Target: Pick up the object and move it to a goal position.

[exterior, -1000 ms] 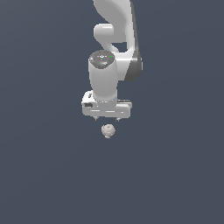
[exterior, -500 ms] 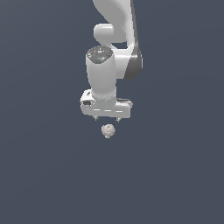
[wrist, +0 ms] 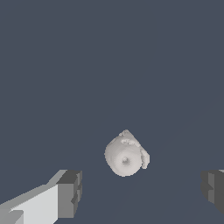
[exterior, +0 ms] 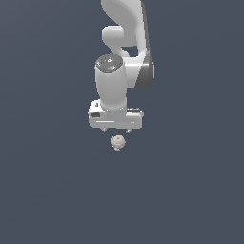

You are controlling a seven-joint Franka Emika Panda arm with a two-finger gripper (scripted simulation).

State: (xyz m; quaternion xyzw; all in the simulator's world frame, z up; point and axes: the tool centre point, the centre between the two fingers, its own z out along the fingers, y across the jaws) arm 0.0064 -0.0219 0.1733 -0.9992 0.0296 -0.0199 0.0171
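Place: you are looking at a simulated test space, not a home, kitchen or workshop.
Surface: a flat, uniform dark slate-grey ground [exterior: 47,190] fills both views, with no texture, edges or seams to be seen.
Rendering: the smooth white plastic-looking robot arm [exterior: 114,86] has clean, evenly shaded, computer-drawn surfaces.
Wrist view: the blocky grey gripper fingers [wrist: 70,192] show hard faceted edges, typical of a simple model mesh.
Object: the small off-white mottled ball [exterior: 117,142] looks coarse and lumpy in outline, like a scanned model.
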